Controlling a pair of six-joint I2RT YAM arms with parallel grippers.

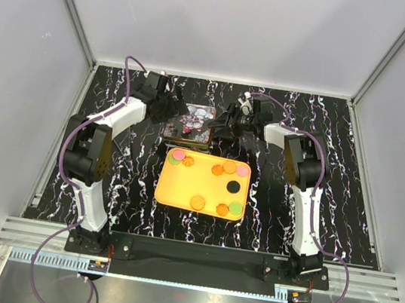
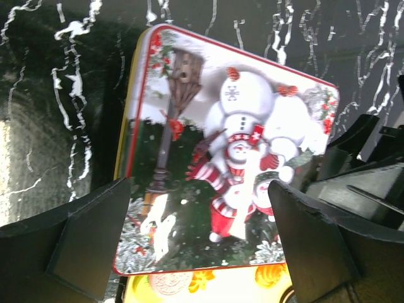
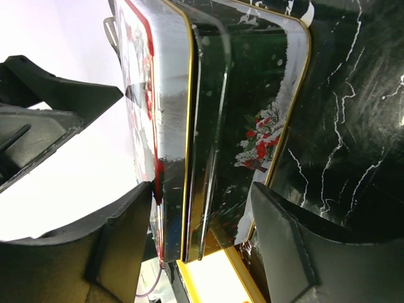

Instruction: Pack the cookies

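Several cookies, orange (image 1: pixel 197 202), pink (image 1: pixel 178 154), green (image 1: pixel 235 209) and one black (image 1: pixel 234 187), lie on a yellow tray (image 1: pixel 182 183). Behind the tray lies a closed Christmas tin (image 1: pixel 195 124) with snowmen on its lid (image 2: pixel 221 158). My left gripper (image 1: pixel 172 110) is open above the lid (image 2: pixel 199 189) and holds nothing. My right gripper (image 1: pixel 222 124) is at the tin's right side. It is turned on its side and open (image 3: pixel 202 189), with the tin's corner (image 3: pixel 170 126) between its fingers. One finger (image 3: pixel 142 202) touches the lid's top edge.
The tray's far edge (image 2: pixel 239 286) lies against the tin, with a pale cookie (image 2: pixel 170 281) and an orange one (image 2: pixel 269 275) just past it. Black marbled table (image 1: pixel 107 175) all round. White enclosure walls stand at the back and both sides.
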